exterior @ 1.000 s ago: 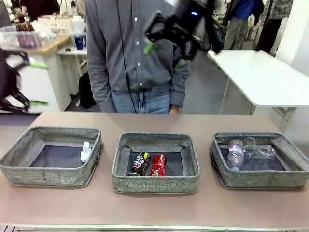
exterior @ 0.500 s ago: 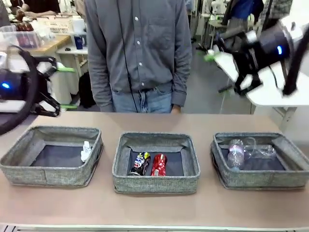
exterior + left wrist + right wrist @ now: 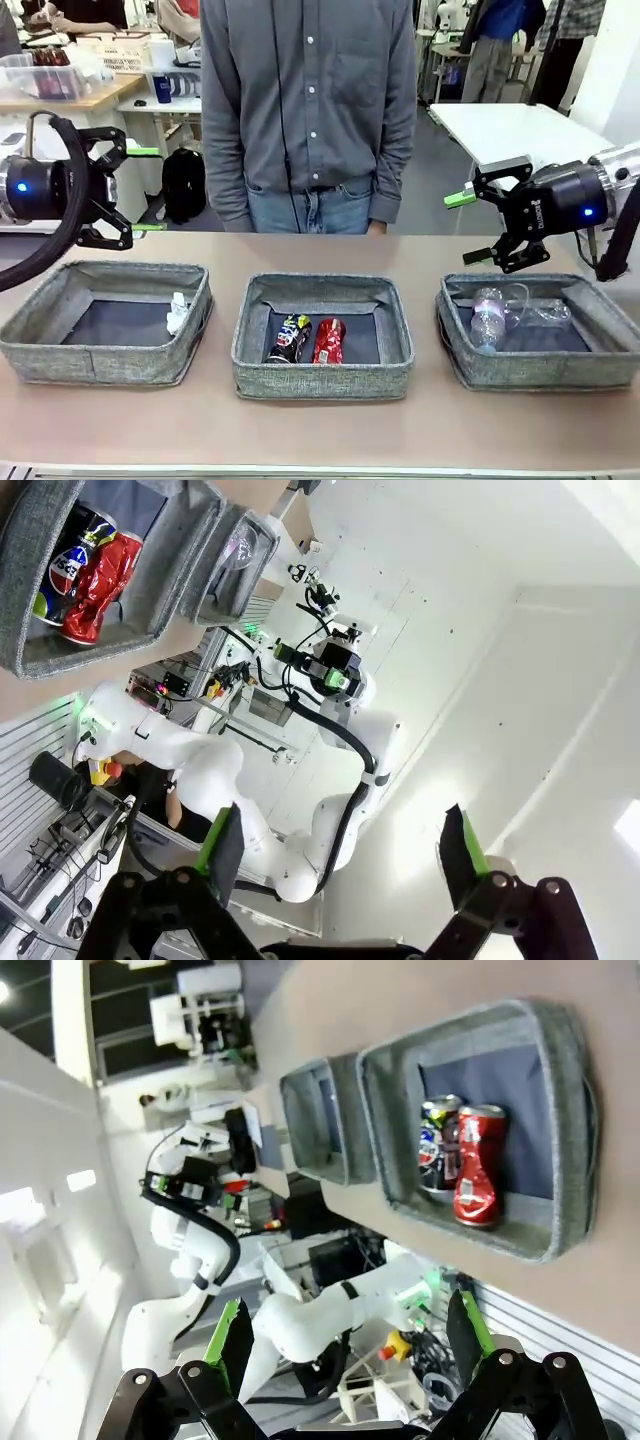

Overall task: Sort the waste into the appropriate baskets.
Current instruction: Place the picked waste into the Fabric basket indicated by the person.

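Three low rectangular baskets of grey woven fabric, soft thick walls, dark flat bottoms, in a row on the smooth tan surface (image 3: pixel 320 430); left basket (image 3: pixel 40 345), middle basket (image 3: pixel 322 381), right basket (image 3: pixel 480 370), set apart from one another. In the left basket, against its right wall, a small white-silver paper ball (image 3: pixel 178 312), crumpled and irregular. In the middle basket, two drink cans lying side by side and touching: a dark multicoloured can (image 3: pixel 290 339) on the left, glossy with printed colours, and a red can (image 3: pixel 329 341) on the right, metallic and dented. In the right basket, clear plastic bottles (image 3: pixel 490 318), transparent and ribbed, one near the left wall, another lying across the back, somewhat squashed.

Left end effector (image 3: pixel 137 189) raised above and behind the left basket, black fingers with green pads spread wide, nothing between them; right end effector (image 3: pixel 470 227) hanging over the far left corner of the right basket, fingers likewise wide apart and empty. Behind the surface, a person in a grey buttoned shirt (image 3: pixel 310 100) and blue jeans.
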`<state>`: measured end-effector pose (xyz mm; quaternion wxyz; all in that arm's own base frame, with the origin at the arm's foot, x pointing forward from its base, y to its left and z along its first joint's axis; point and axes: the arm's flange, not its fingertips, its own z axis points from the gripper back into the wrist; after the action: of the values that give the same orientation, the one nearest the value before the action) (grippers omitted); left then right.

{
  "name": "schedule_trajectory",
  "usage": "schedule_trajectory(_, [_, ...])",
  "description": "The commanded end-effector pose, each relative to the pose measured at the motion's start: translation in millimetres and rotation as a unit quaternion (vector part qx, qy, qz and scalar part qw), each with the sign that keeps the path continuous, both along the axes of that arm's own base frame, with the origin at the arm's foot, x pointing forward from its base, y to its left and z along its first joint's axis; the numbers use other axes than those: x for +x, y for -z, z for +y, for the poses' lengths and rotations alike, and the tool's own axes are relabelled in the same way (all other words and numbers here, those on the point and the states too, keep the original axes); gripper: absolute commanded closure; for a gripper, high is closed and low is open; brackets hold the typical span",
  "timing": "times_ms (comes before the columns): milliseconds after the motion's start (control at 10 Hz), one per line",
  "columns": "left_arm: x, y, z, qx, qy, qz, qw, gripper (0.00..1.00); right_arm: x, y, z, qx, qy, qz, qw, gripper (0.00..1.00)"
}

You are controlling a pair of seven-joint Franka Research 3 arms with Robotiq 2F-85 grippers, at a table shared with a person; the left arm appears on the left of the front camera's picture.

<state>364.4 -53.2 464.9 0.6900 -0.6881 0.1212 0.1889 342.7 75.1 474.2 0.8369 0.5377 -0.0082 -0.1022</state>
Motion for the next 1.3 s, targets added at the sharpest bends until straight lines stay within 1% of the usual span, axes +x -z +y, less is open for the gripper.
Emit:
schedule_trajectory(0, [-1.4,-3.7,-1.3,0.006,-0.005,-0.012,1.000,0.00,2.7,-21.4,-1.0,0.016,0.004,0.017,1.000,0.00])
schedule_trajectory(1200, [-1.4,-3.7,-1.3,0.006,-0.005,-0.012,1.000,0.00,2.7,-21.4,-1.0,0.016,0.004,0.017,1.000,0.00])
